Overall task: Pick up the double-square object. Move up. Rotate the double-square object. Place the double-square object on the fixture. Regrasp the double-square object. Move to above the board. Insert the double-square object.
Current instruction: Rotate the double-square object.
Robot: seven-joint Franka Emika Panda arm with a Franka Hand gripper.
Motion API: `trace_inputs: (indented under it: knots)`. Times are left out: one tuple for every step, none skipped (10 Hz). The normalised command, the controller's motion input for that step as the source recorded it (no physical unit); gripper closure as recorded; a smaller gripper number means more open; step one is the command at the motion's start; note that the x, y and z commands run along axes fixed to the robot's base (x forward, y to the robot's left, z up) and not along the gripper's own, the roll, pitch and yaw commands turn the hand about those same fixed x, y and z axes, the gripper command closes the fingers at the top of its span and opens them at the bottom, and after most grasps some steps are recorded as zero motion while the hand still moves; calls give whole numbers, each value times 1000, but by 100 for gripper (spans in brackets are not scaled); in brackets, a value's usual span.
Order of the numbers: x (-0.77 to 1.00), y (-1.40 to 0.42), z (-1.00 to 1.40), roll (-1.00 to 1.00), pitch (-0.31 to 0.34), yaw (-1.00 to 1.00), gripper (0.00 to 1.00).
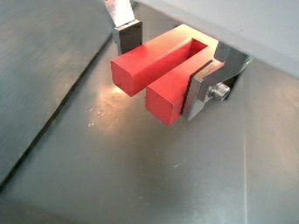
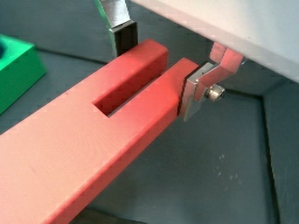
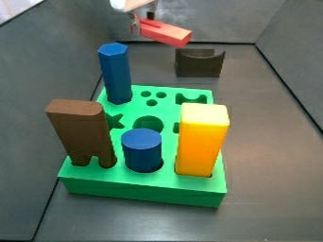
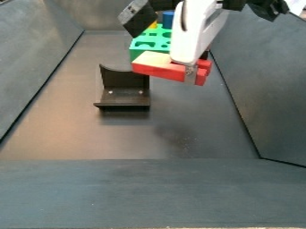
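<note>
Red double-square object (image 1: pixel 163 79) clamped between the 2 silver fingers (image 1: pixel 208 86) of the gripper (image 1: pixel 170 61), lifted clear of the dark floor in both wrist views. Groove running along the block's length, seen open-faced (image 2: pixel 122 87) in a wrist view. In a side view, block (image 4: pixel 171 68) held roughly level, hanging above and just to the side of the fixture (image 4: pixel 121 89), not touching it. In a side view, same block (image 3: pixel 165 32) high near the back, close to the dark notched fixture (image 3: pixel 197 62). Green board (image 3: pixel 151 180) nearer the front, well apart from the block, carrying a yellow block (image 3: pixel 203 140), a brown block (image 3: pixel 78 130), and 2 blue pegs (image 3: pixel 115 72) (image 3: pixel 142 150).
</note>
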Motion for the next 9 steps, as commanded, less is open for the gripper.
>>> trace_inputs:
  knots:
    - [19,14,-22,-4,-7,-1000,100]
    - [19,14,-22,-4,-7,-1000,100]
    - [19,14,-22,-5,-7,-1000,100]
    - [19,14,-22,-5,-8,-1000,100]
    - [19,14,-22,-6,-9,-1000,100]
    - [18,14,-22,-7,-10,-1000,100]
    - [18,15,-23,-7,-10,-1000,100]
    - [18,15,-23,-9,-12,-1000,100]
    - [17,15,-23,-10,-14,-1000,100]
